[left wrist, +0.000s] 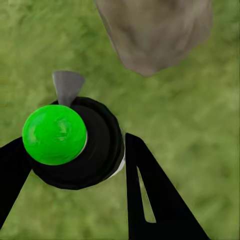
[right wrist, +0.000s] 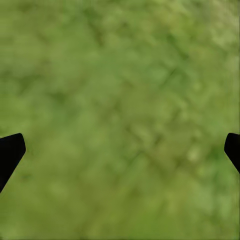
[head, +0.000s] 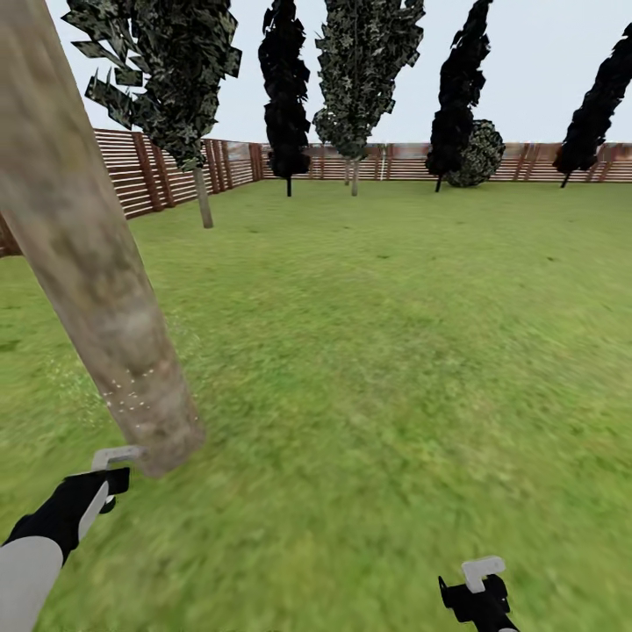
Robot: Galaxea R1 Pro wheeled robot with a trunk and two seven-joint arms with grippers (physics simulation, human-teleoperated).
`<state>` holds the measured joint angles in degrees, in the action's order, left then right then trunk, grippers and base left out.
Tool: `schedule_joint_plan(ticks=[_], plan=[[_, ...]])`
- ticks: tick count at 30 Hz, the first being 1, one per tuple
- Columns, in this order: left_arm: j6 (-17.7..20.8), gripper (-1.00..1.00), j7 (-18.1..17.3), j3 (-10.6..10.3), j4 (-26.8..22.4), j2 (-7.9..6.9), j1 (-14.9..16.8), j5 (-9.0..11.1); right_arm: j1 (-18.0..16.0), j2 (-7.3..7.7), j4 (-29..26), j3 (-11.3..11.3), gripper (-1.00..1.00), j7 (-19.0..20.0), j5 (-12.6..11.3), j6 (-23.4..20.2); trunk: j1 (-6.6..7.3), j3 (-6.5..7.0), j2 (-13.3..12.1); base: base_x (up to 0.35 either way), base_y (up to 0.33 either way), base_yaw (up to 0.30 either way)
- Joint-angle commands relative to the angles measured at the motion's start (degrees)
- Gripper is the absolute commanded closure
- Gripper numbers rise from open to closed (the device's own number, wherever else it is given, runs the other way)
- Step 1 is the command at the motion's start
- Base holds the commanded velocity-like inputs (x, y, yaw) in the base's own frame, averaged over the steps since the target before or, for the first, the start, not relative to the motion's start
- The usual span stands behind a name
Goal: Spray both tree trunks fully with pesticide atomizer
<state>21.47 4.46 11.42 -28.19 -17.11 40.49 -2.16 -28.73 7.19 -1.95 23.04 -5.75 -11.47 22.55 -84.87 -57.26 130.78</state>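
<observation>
At lower left, left gripper (head: 112,478) clamps the pesticide atomizer (left wrist: 75,142) beside a tree trunk (head: 88,254) showing few whitish specks; coverage looks barely begun, second tree remains; right gripper (head: 478,586) spread apart

No text, label, number or sign can be read anywhere

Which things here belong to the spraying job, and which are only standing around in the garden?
Belong to the job:
- pesticide atomizer, held in the left gripper
- near tree trunk, flecked with whitish specks
- second pale-trunk tree by the fence

Just standing about:
- dark conifers
- wooden fence
- right gripper, empty
</observation>
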Motion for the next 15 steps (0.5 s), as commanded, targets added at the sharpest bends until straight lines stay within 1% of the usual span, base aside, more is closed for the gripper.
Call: schedule_joint_plan(ticks=[1,2,5,6,15], plan=[[0.02,1.0,0.02,0.17,-0.04,0.25,0.03,-0.11,-0.01,-0.02,0.01,0.51,-1.0,-0.14,-0.48,0.13,0.01,-0.05,0.02,0.115,-0.062,0.201],[-0.11,1.0,-0.05,0.18,-0.03,0.41,0.03,0.13,-0.01,0.0,-0.04,0.51,-1.0,-0.16,-0.48,0.14,0.01,-0.05,0.02,0.182,-0.13,0.082],[-0.2,1.0,-0.12,0.21,-0.02,0.58,0.03,2.51,-0.01,0.02,0.01,0.46,-1.0,-0.22,-0.48,0.16,0.01,-0.05,0.02,0.175,-0.209,0.014],[-0.2,1.0,-0.09,0.21,-0.02,0.58,0.02,2.74,-0.01,0.02,0.02,0.47,-1.0,-0.23,-0.48,0.16,0.01,-0.05,0.02,0.13,-0.246,0.001],[-0.06,1.0,0.09,0.27,-0.02,0.31,0.03,2.56,-0.01,0.02,0.02,0.51,-1.0,-0.15,-0.48,0.11,0.01,-0.05,0.02,0.016,-0.268,0.0]])
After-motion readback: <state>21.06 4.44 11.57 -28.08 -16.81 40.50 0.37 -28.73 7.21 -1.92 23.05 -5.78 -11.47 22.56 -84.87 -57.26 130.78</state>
